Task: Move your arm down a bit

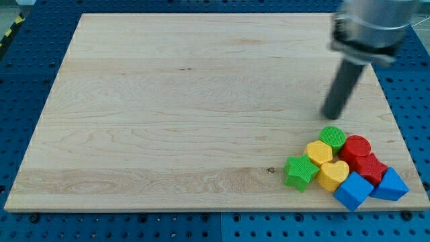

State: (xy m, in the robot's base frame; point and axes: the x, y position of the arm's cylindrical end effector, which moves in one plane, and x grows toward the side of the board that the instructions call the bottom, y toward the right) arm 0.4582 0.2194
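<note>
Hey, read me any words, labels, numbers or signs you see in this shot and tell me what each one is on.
None: no readable text anywhere.
The wooden board, the blue pegboard and the blocks at the view's bottom right carry no print.
The yellow-black striped tape at the view's top left is a pattern, not lettering.
My tip is plain dark, just above the green block.

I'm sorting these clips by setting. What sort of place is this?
Probably a robotics lab bench: a bare wooden board lies on a blue perforated table, toy blocks are clustered at the view's bottom right, and my tip is just above the green round block.
</note>
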